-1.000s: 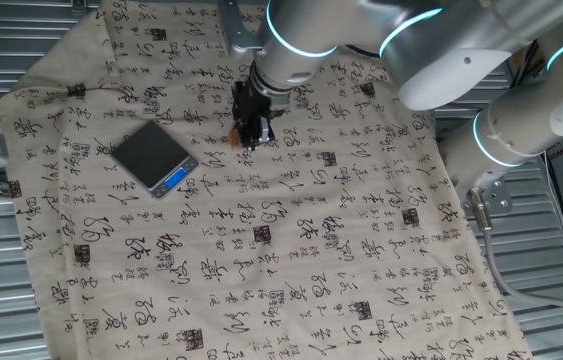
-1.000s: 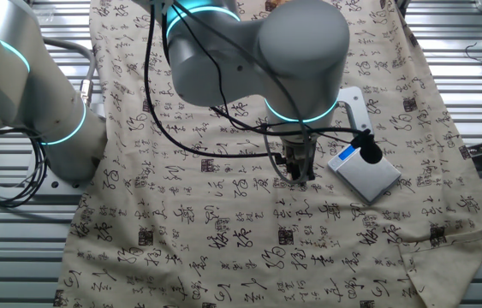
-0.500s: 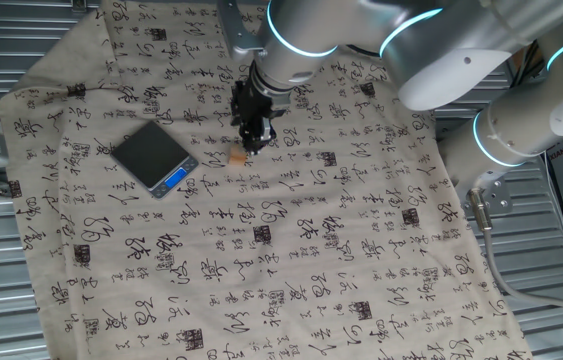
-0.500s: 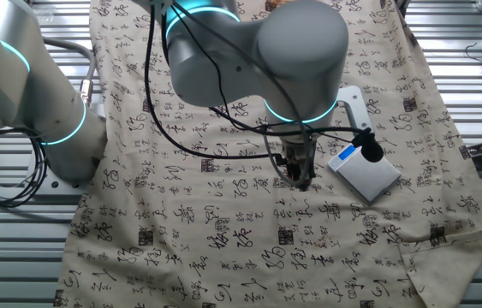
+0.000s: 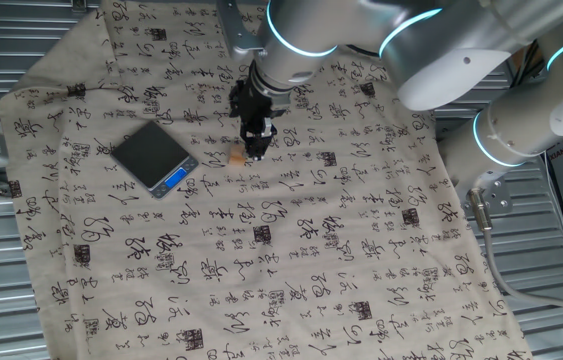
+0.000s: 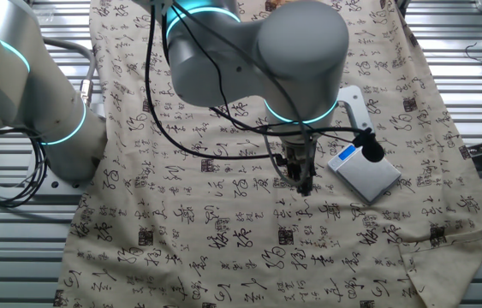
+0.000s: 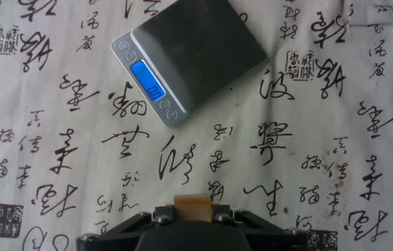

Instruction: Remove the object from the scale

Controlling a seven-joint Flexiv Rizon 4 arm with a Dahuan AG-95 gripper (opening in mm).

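Note:
The small tan cube (image 5: 235, 157) lies on the printed cloth, off the scale and a short way to its right. The scale (image 5: 154, 156) has a dark grey plate with nothing on it and a blue-lit display (image 7: 154, 88) at its near end. My gripper (image 5: 257, 148) hangs just above and right of the cube, open and holding nothing. In the hand view the cube (image 7: 192, 203) shows at the bottom edge between the dark finger mounts, with the scale (image 7: 203, 49) above it. In the other fixed view my gripper (image 6: 303, 183) hides the cube, left of the scale (image 6: 367, 174).
A cream cloth (image 5: 291, 260) with black calligraphy covers the table and hangs over its edges onto ribbed metal (image 5: 1, 290). The arm's large silver links (image 6: 258, 60) loom over the middle. A black cable (image 6: 223, 145) loops near the gripper.
A second ago the cube was between my fingers just above the cloth. It has come free and now lies on the cloth, and my gripper has opened above it.

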